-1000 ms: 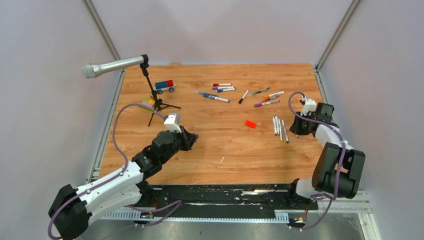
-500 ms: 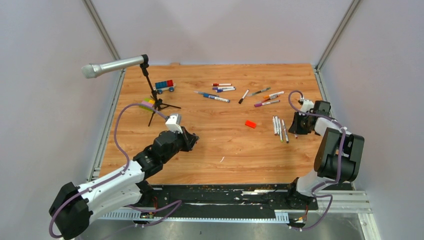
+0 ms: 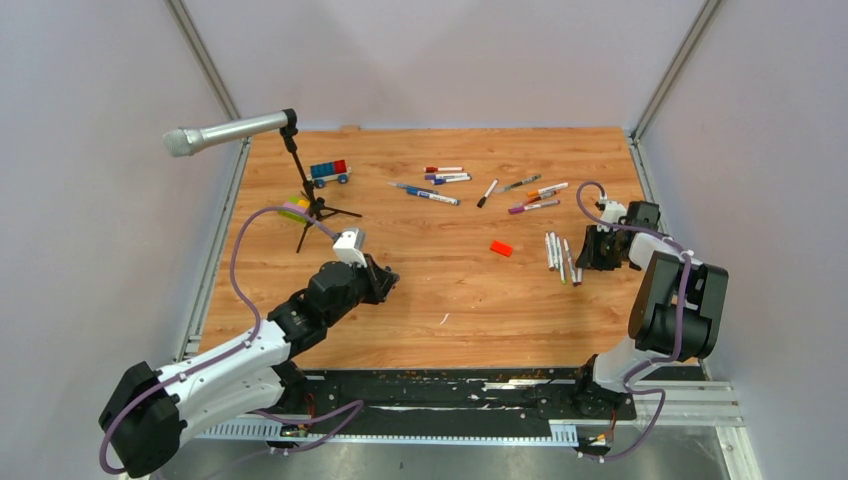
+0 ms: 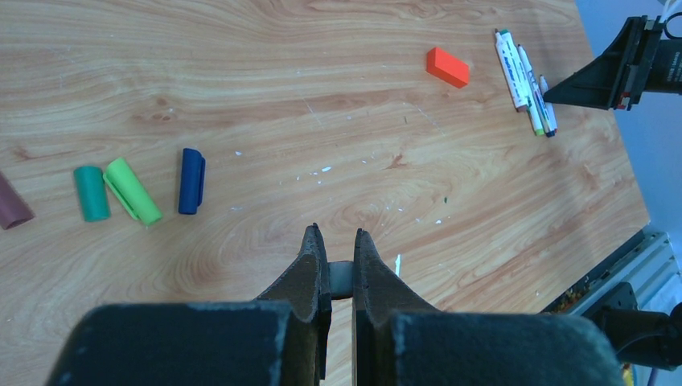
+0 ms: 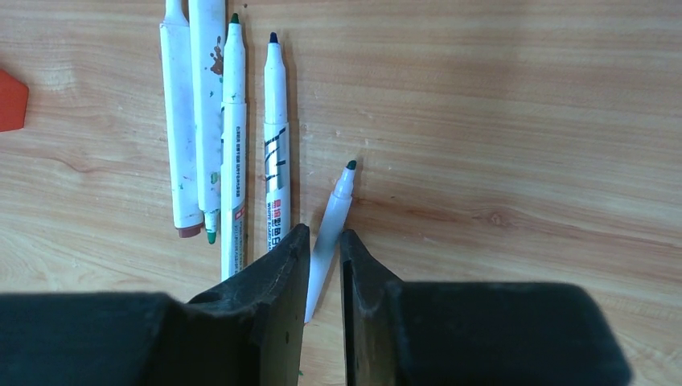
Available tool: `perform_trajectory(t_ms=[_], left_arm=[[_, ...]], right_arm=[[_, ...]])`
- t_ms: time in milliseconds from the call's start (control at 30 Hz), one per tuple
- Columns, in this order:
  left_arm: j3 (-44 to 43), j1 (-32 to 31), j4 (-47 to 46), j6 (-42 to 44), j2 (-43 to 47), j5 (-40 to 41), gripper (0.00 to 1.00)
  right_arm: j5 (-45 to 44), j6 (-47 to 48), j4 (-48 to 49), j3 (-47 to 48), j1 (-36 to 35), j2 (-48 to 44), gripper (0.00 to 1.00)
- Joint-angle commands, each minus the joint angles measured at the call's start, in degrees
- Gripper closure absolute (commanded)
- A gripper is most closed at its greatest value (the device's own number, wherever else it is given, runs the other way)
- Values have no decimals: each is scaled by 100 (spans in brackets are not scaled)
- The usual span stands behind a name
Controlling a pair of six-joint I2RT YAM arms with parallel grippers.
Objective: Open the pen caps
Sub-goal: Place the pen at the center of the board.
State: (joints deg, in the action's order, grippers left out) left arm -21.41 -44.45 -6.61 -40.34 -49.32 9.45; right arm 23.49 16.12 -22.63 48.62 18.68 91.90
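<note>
My left gripper [image 4: 335, 235] hovers over the near-left table, shut on a small pale grey pen cap [image 4: 341, 278]. Loose pen caps lie beyond it on the wood: blue [image 4: 191, 180], light green [image 4: 133, 190], teal [image 4: 92, 193] and brown [image 4: 12, 205]. My right gripper [image 5: 324, 233] is low at the right, its jaws narrowly open astride an uncapped pen [image 5: 338, 197] with a dark green tip, which lies loose on the table. Several other uncapped pens [image 5: 233, 121] lie in a row just left of it. Capped pens [image 3: 445, 180] are scattered at the back.
An orange-red block [image 3: 501, 248] lies mid-table, left of the pen row. A grey microphone [image 3: 225, 132] on a black tripod stands at the back left, with a stack of coloured toy bricks [image 3: 329, 172] beside it. The table's right edge is close behind my right arm.
My right wrist has come down toward the table and its jaws have parted a little around the green-tipped pen. The left arm has stayed put with its cap.
</note>
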Motion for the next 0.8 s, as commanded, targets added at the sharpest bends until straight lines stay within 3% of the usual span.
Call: perform_trajectory(t_ms=[0,533,767], left_arm=[[-22,15,-216,35,-16,-51,97],[-757,13,317,472,-743,-751,92],[-1437,6,1319,643,-1483,-522,92]], right_arm=[[-15,-21,-43,190,27,59,78],[337,209,-263,299,36,-319,73],[765,775,-757,485,48,-636,69]])
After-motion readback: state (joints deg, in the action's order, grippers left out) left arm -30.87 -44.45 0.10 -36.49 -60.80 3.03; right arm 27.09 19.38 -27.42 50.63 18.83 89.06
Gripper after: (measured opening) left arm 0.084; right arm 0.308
